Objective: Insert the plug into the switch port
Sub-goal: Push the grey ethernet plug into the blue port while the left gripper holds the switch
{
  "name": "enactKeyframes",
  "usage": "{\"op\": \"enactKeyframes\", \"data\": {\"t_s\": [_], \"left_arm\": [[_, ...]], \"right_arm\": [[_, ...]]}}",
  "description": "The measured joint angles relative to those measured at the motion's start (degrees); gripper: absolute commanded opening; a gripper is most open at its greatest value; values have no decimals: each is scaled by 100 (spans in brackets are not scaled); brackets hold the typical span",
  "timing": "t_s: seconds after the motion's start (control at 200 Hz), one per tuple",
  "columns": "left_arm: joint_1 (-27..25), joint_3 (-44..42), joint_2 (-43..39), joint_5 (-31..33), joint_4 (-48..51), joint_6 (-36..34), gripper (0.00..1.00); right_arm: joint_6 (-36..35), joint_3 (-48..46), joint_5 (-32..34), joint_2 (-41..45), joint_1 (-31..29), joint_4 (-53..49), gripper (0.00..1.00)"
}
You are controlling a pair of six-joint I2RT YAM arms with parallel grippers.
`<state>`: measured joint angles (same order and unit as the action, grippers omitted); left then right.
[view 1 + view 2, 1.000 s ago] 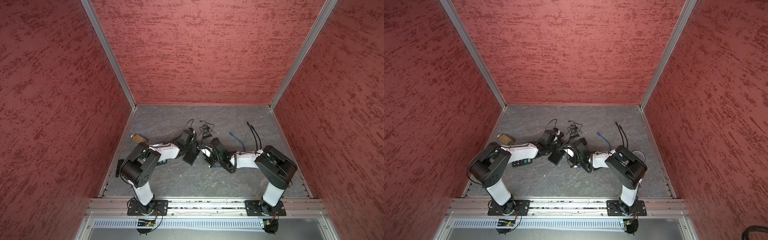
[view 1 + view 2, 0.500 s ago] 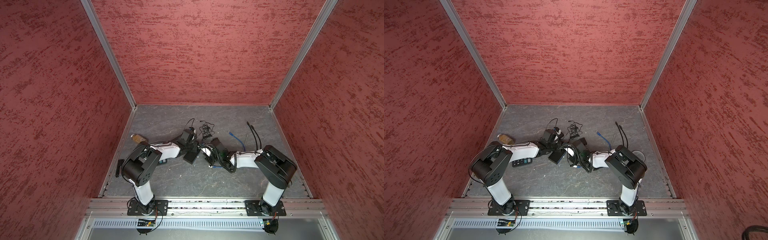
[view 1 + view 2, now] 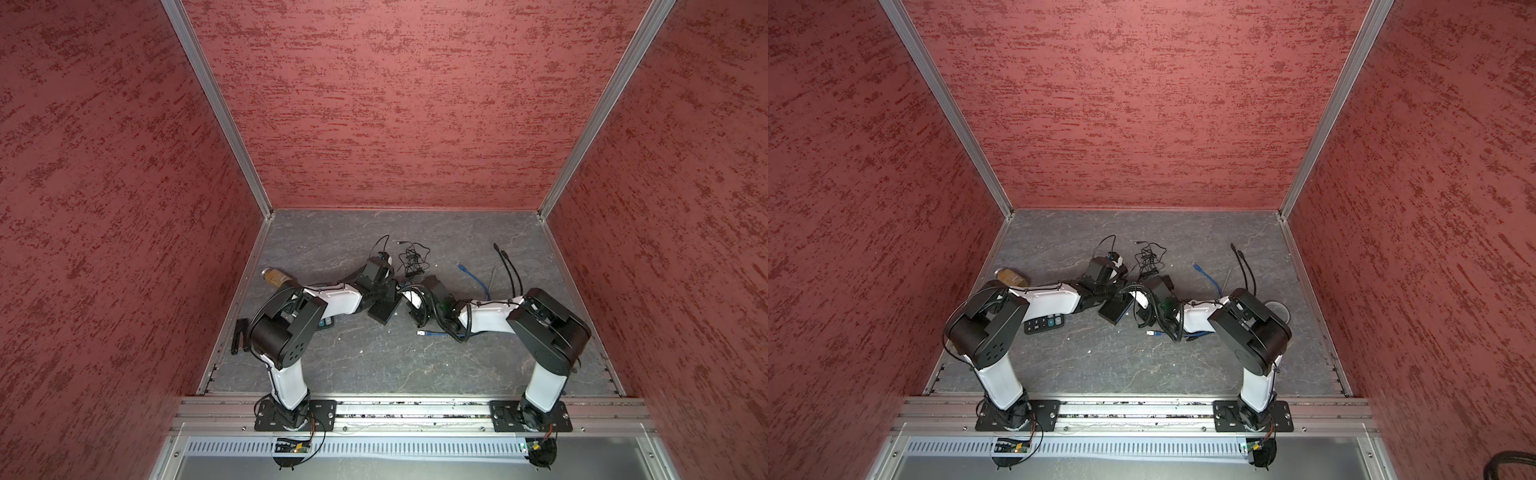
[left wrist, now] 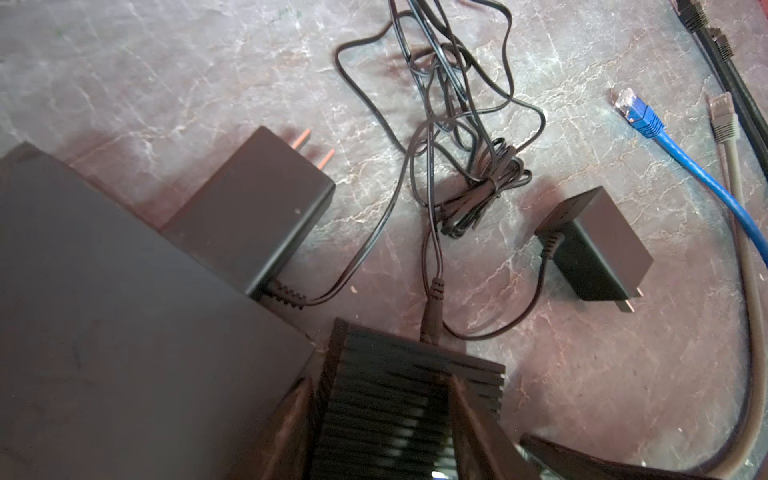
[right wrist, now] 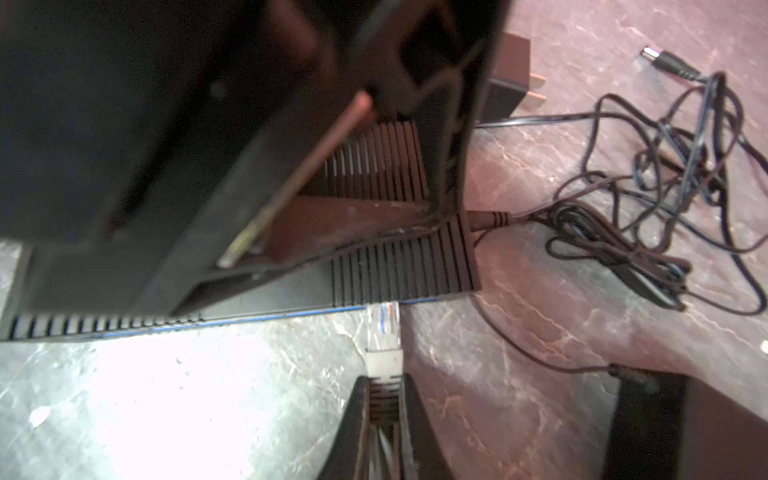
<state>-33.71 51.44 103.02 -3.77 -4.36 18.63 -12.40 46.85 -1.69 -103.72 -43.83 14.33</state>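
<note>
Near the middle of the grey surface (image 3: 374, 361), clamps the black switch (image 4: 415, 365) between the left gripper's (image 4: 382, 386) fingers (image 4: 469, 419), ribbed vents facing the wrist camera. Shows in both top views as a dark box, with a blue line along 1 edge in the right one. Carries 1 barrel connector (image 4: 432, 307) already seated in its end, trailing into a tangle of thin black cord (image 4: 457, 124).

Just beside that blue-lined edge, pinches the clear plug (image 5: 382, 328) by its pale boot between the right gripper's (image 5: 384, 382) fingers (image 5: 415, 415), closed tight on it. Puts the plug's tip right against the switch's side; cannot tell whether inside a port or only touching.

Beyond the switch, lying flat with prongs bare: 1 black power adapter (image 4: 257, 208) near it and a 2nd adapter (image 4: 594, 245) past the cord tangle. Further off, well apart from both grippers: 1 blue network cable (image 4: 640, 118), 1 grey cable (image 4: 725, 120), 2 black leads (image 4: 715, 45). By the left arm, 1 dark keypad device (image 3: 1044, 323) and 1 brownish object (image 3: 1011, 276), too small to identify.
</note>
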Motion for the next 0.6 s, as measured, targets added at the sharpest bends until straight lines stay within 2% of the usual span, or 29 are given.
{"op": "enactKeyframes", "data": {"t_s": [0.596], "left_arm": [[39, 195, 168, 26, 2, 234, 52]], "right_arm": [[-68, 361, -234, -109, 160, -426, 0]]}}
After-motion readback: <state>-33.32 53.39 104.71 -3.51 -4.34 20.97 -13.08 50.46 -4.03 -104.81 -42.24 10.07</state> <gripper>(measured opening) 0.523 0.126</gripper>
